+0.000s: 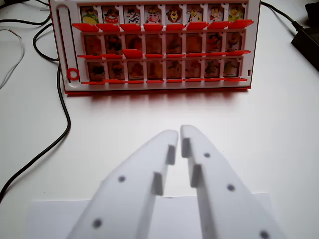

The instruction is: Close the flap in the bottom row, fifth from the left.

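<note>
Since the camera sits right on the wrist, the closest thing in view is the pair of white fingers [179,133], filling the bottom middle of the shot. They're almost together, just a thin slit between the tips, and there's nothing caught in them. Under their base there's a pale sheet of paper [47,219] lying flat, its far edge running straight across the lower part of the view.

Past the tips it's just bare white table [259,129], a wide open strip with nothing on it all the way up to the game board [157,45]. So plenty of room straight ahead and off to the wrist view's right.

The wrist view's left is a bit busier: a black cable [59,134] curves down from the board's corner toward the bottom left edge, well off to the side of the fingers. A thinner white wire [15,59] loops near the left edge further back.

The board stands at the far end, white frame with a red bottom edge resting on the table, three rows of red flaps with little pictures. The flap in the bottom row, fifth from the left [173,69] sits pretty much dead ahead of the fingertips, well apart from them. The bottom row is dim and blurry, so I can't really tell how that flap is tilted.

Some dark object [306,42] pokes in at the far right edge.
</note>
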`<state>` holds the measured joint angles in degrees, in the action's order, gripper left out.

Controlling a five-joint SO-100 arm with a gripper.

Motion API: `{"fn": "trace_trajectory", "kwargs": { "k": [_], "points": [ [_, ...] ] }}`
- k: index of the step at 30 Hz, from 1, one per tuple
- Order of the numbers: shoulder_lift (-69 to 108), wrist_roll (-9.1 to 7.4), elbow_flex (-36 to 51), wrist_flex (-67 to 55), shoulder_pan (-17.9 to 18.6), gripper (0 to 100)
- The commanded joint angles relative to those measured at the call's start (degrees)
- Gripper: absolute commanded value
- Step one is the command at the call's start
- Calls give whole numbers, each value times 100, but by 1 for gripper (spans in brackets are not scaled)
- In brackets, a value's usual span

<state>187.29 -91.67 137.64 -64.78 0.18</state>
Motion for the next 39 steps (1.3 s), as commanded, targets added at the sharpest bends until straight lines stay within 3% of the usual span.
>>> {"fn": "trace_trajectory", "kwargs": {
  "k": [1,22,27,33,39],
  "points": [
    [18,44,-255,26,-35,0],
    [18,88,-114,114,-35,0],
    [-158,88,62,501,-18,0],
    [-1459,114,-53,1441,246,0],
    [-2786,-79,26,2786,466,0]
  ]
}}
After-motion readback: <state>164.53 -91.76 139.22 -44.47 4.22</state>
